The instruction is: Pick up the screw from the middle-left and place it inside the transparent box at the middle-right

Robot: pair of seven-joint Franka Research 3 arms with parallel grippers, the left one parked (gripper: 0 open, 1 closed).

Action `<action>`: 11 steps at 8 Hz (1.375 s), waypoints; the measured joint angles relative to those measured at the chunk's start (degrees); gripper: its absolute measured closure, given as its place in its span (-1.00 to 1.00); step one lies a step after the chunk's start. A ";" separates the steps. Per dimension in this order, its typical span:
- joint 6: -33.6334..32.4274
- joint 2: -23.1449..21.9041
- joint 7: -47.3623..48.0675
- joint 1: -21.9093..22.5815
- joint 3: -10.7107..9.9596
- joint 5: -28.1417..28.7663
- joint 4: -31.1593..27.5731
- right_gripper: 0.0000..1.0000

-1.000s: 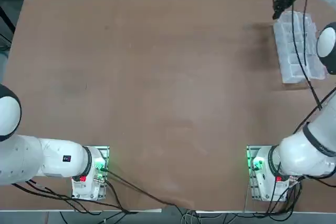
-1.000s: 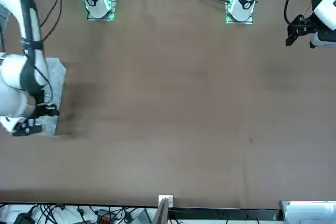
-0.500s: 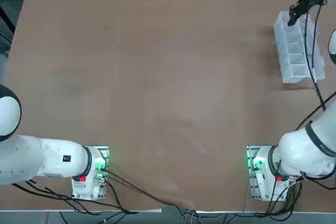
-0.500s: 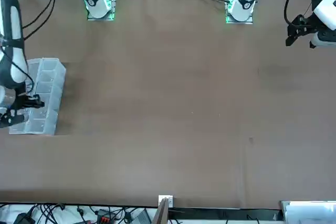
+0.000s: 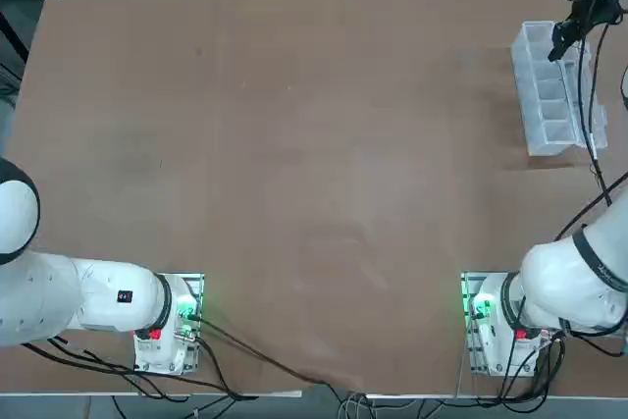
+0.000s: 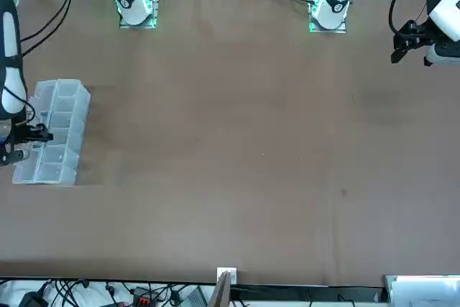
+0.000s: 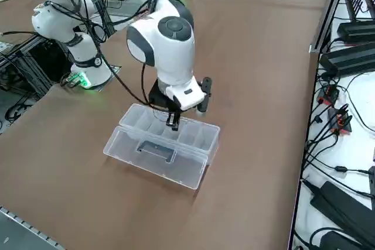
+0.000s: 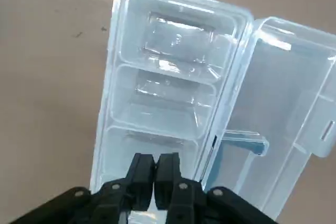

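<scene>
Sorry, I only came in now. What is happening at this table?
The right arm holds its end effector over the open clear box at the right side of the table. The fingers are shut and point down into the row of compartments. The lid lies open beside them. The screw is too small to make out, so I cannot say whether it is between the fingers or already in the box.

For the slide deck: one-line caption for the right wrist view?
Right gripper, jaws shut, poised over the open transparent box and its row of compartments.
</scene>
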 joint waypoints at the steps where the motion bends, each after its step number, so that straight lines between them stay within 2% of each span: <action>1: 0.24 0.58 0.00 0.00 0.05 0.00 0.00 0.84; 3: 0.67 0.99 0.00 0.00 0.18 0.00 0.01 0.56; 6: 0.75 0.92 0.00 0.12 0.62 0.00 0.86 -0.50; 7: 0.77 0.73 0.00 0.18 0.82 0.02 1.62 -0.72; 9: 0.49 -1.64 0.48 0.63 1.39 0.13 3.69 -0.99; 11: -1.03 -6.34 3.87 2.01 1.94 0.56 4.88 -0.99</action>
